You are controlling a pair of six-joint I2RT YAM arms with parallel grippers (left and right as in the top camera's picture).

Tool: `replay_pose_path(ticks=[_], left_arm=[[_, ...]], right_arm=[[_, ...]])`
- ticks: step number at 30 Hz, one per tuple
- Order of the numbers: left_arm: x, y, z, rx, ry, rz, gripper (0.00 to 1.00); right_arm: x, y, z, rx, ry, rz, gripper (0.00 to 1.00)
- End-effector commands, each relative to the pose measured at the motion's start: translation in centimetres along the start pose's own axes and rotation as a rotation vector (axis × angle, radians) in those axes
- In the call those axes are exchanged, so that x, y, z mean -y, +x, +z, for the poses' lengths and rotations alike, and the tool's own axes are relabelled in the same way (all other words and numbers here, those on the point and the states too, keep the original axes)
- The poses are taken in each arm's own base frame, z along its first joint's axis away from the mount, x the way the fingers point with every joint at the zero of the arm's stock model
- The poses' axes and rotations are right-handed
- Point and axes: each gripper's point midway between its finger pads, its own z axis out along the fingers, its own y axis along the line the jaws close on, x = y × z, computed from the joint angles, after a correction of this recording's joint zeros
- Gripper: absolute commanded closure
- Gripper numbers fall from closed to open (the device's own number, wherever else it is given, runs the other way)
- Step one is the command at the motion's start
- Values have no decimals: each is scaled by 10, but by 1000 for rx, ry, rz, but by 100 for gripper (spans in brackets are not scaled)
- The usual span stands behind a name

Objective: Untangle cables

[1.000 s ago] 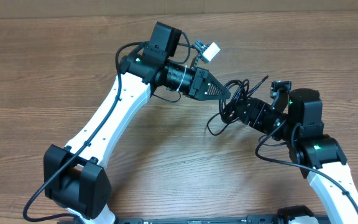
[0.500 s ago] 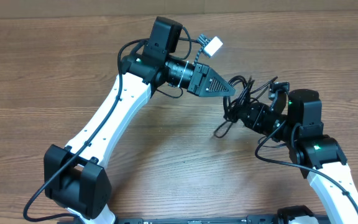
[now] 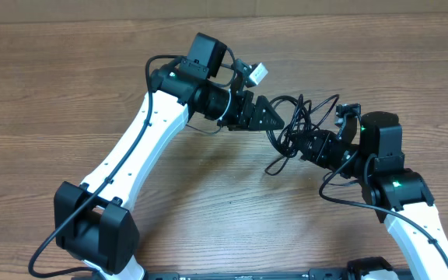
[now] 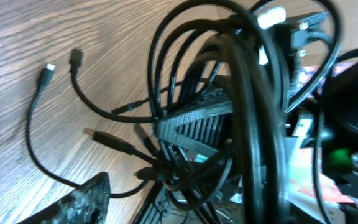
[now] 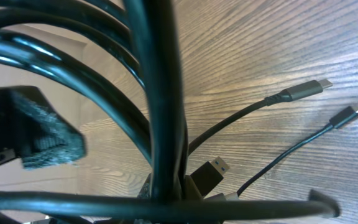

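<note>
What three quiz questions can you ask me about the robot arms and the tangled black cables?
1. True or false: the cables are black.
2. The table looks like: A wood, B glass, C grass?
3. How many robot arms reach toward the cables?

Key: 1 true; 2 A; 3 two.

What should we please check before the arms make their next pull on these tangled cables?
1. Left tool and right tool both at the cables: ok.
2. Left tool's hold on a strand: not ok; its jaws are open.
3. Right tool's hold: cannot tell.
4. Cables separated: not ok; they cross in one bundle.
5. Plug ends loose over the table: ok.
</note>
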Motion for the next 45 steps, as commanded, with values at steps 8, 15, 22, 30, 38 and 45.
replay_pose_path(ticks=[8,15,22,30,38,45], left_arm=[[25,2,9,2,4,145,30],[29,2,15,1,1,173,34],[19,2,15,4,-53,163,53],[0,4,13,2,-157,141,61],[16,13,12,-36,-50,246,38],[1,9,-5,-19,-72,189,42]], right_arm=[[-14,-8,-4,19,-45,-3,96],[-15,-7,-4,13,-54,-1,96],[-14,-8,-4,17,-48,-1,96],[-13,-9,-4,23,-41,0,96],[-13,-8,-4,22,-41,0,96],[-13,-8,-4,20,-39,2,96]])
